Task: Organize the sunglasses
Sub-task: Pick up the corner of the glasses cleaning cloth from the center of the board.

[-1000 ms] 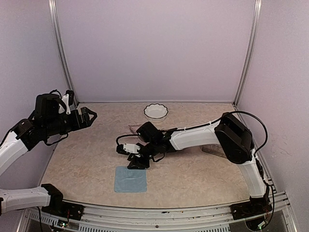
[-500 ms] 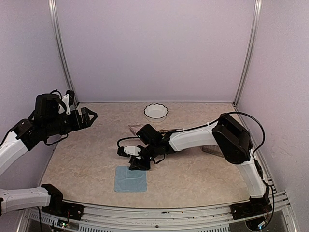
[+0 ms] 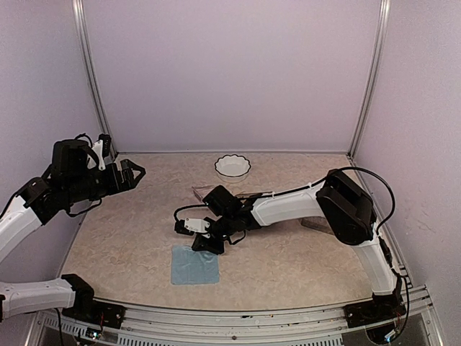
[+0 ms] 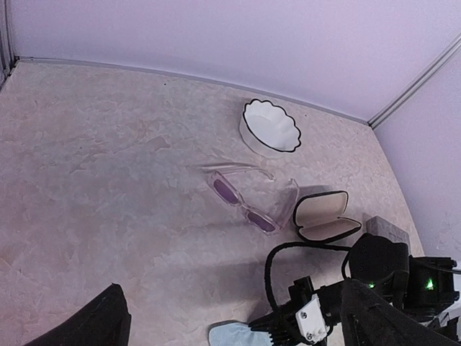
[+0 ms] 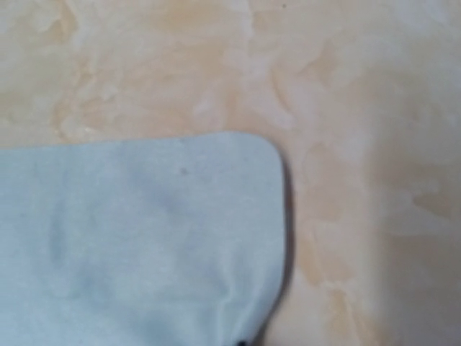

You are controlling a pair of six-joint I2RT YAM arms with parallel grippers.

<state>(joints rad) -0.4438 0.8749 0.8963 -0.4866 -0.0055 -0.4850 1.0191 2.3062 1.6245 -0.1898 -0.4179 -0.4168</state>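
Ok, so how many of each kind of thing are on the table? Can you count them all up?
1 pair of sunglasses in view
2 cases: the open black case and the grey case
1 white bowl
1 blue cloth
Total: 5 things

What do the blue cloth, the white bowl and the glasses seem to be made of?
The cloth: soft matte fabric, probably microfibre; it creases. The bowl: likely glazed ceramic, smooth white, dark scalloped rim. The glasses: clear pinkish plastic, with the table showing through the frame.
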